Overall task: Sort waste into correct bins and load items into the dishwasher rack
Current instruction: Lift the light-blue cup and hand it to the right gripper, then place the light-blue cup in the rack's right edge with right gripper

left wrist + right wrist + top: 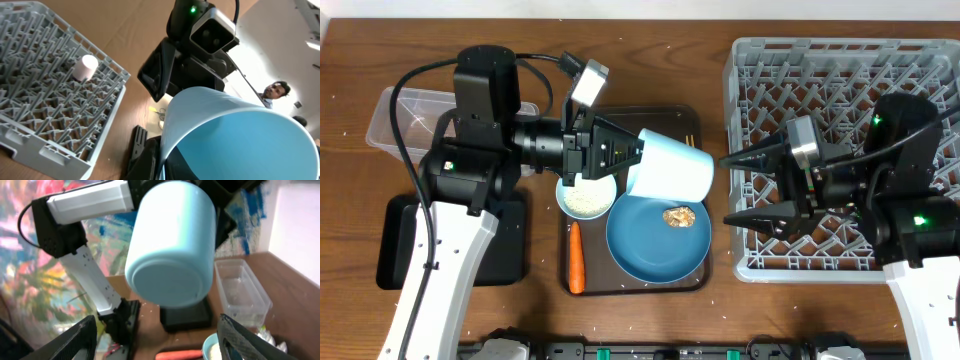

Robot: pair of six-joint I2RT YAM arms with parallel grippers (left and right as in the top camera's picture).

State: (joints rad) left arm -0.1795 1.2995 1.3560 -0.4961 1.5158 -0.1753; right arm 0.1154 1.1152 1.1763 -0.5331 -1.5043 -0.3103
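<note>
Light blue cup (670, 165) is held on its side in mid-air over the brown serving tray (692, 118), base turned twd the dishwasher rack (840, 60), mouth twd the left arm. Left gripper (636, 152) is clamped on the cup's rim, w/ one finger seen inside the mouth in the left wrist view; the outer finger is hidden, so depth of bite can't be told. Cup is judged light, rigid and smooth-walled, prob. slippery, and could crack if dropped. No handle is seen, so it is best taken across the body near the base, a jaw on either side of the wall, w/ the rim left free for release. Right gripper (727, 190) is spread wide and empty, pointed level at the cup's base from above the rack's left edge, near but not touching. In the right wrist view the base is framed above both parted fingers (82, 340). L forearm is stretched horizontally rightward; R wrist is set so the jaws open along the table's near-far line. A pale pink cup (85, 67) is seen standing in the rack.
</note>
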